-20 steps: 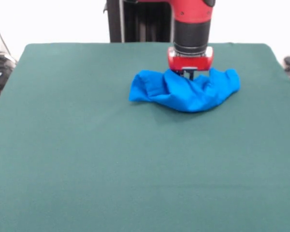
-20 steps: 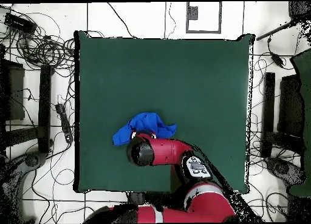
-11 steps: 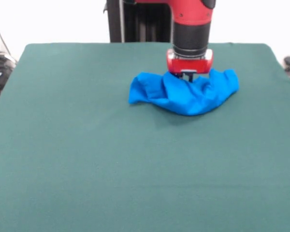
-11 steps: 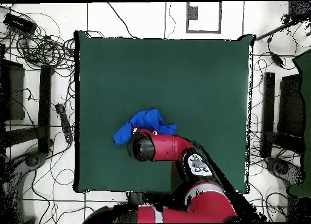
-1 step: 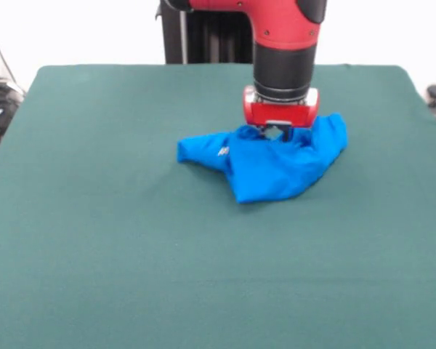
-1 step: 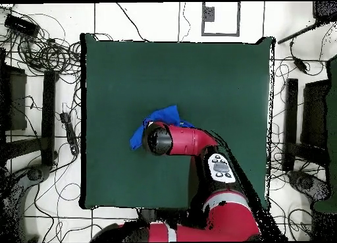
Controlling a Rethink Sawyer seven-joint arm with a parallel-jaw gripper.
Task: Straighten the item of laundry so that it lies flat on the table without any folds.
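The blue T-shirt (image 5: pixel 269 163) lies crumpled on the green table (image 5: pixel 131 254), in the half of the table nearer to the robot and close to the middle of its width. One part stretches to the left in the front view, where a small white mark shows (too small to read). The gripper (image 5: pixel 279 131) presses down into the top of the bunched cloth; its fingers are buried in the folds, so whether they are clenched is impossible to tell. From overhead the red arm (image 6: pixel 187 140) covers much of the shirt.
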